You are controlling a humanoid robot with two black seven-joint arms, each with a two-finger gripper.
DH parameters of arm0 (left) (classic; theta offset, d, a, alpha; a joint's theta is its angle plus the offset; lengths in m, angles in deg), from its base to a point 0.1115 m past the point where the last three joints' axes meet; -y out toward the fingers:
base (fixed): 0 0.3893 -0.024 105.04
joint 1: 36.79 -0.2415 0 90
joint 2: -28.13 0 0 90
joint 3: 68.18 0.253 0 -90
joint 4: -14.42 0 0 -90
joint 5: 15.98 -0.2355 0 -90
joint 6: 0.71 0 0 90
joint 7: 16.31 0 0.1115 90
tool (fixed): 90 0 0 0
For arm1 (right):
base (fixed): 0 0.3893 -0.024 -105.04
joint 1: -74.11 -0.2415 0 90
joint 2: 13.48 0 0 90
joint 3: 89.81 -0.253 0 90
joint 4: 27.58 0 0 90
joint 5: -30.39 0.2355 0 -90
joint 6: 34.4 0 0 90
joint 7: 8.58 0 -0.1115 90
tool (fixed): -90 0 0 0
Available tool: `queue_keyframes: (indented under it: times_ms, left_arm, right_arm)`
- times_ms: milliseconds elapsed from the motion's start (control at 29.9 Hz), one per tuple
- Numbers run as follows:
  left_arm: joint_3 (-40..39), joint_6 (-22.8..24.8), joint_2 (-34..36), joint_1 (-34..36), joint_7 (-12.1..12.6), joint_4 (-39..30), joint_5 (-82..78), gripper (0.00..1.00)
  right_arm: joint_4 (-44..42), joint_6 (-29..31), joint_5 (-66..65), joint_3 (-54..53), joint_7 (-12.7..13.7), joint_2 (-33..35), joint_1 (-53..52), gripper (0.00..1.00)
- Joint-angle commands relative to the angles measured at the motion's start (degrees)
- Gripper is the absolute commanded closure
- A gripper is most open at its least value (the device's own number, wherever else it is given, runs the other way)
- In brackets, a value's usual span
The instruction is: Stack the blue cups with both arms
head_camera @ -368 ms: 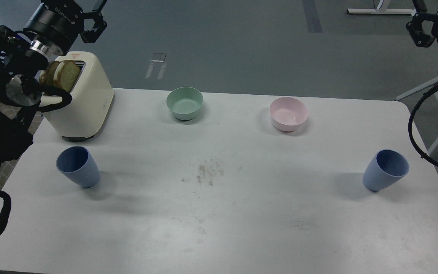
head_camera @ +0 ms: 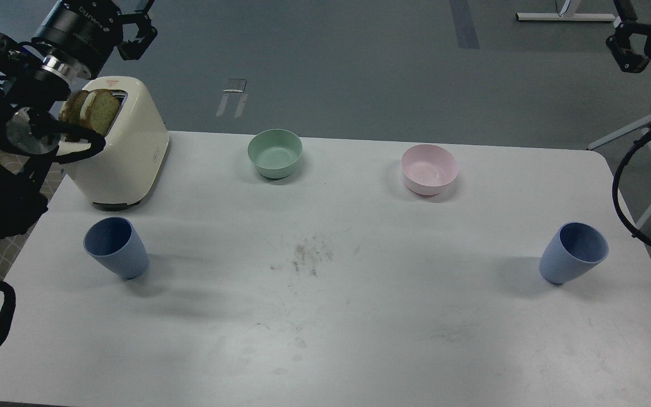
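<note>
At far left, the robot's black, cable-draped left arm rises past a silver wrist ring to its left gripper (head_camera: 136, 22) at the frame's top corner, fingers spread and empty, partly cut off by the edge. Below it a glossy cream toaster (head_camera: 125, 144) with rounded corners stands on the back-left of the matte white table (head_camera: 325, 339), two browned slices of toast (head_camera: 91, 110) upright in its slots. Just in front of the toaster stands one periwinkle-blue cup (head_camera: 116, 247), a smooth handleless tumbler tapering to a narrow base, upright, its darker inside showing. Scuffs and dark crumbs (head_camera: 308, 257) mark the tabletop's centre. Along the far edge sit a round mint-green bowl (head_camera: 275, 153) and, well apart to its right, a pale pink bowl (head_camera: 429, 169). The second blue cup (head_camera: 574, 252) stands upright near the table's right edge, far from its twin. At top right the right gripper (head_camera: 628, 48) hangs off the table, its fingers spread and empty.
</note>
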Motion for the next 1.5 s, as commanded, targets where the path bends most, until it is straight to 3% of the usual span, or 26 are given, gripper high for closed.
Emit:
queue_keyframes:
  times_ms: [0, 301, 401, 602, 668, 869, 1003, 1203, 1470]
  left_arm:
    - [-0.2, 0.1, 0.0, -0.1, 0.1, 0.1, 0.2, 0.02]
    - [1.3, 1.9, 2.6, -1.5, -0.2, -2.0, -1.0, 0.02]
    - [2.3, 3.0, 5.2, -4.5, 0.1, -5.5, -1.7, 0.02]
    - [3.4, 3.0, 15.5, -13.8, -0.4, -18.9, -6.7, 0.03]
    - [2.7, 3.1, 18.3, -16.7, -1.7, -23.0, -13.4, 0.03]
    - [2.9, 2.3, 28.9, -26.0, -9.6, -31.9, -38.8, 0.03]
    - [3.6, -4.3, 31.4, -30.0, -10.4, -32.4, -59.1, 0.05]
    - [3.6, -11.4, 31.8, -33.6, -11.7, -32.3, -77.2, 0.05]
    - [4.9, -18.9, 33.5, -36.1, -14.6, -30.5, -88.1, 0.05]
  right_arm:
    - [-0.4, 0.4, 0.1, 0.0, -0.1, 0.3, -0.1, 0.00]
    - [-0.2, 2.7, 0.0, -0.3, -0.8, 0.7, 0.7, 0.00]
    - [-0.1, 2.7, 0.1, -0.5, -1.0, 0.7, 1.2, 0.00]
    - [-0.1, 2.7, 0.1, -0.7, -1.0, 1.3, 1.9, 0.00]
    - [-0.1, 2.7, 0.1, -0.7, -0.9, 1.6, 1.9, 0.00]
    - [-0.1, 2.7, 0.1, -0.7, -0.9, 2.0, 1.9, 0.00]
    - [0.0, 2.7, 0.1, -0.8, -0.9, 2.0, 2.0, 0.00]
    - [0.0, 2.7, 1.4, -1.0, -1.0, 1.6, 1.9, 0.00]
    - [-0.1, 2.7, 4.1, -1.2, -1.0, 2.0, 2.2, 0.00]
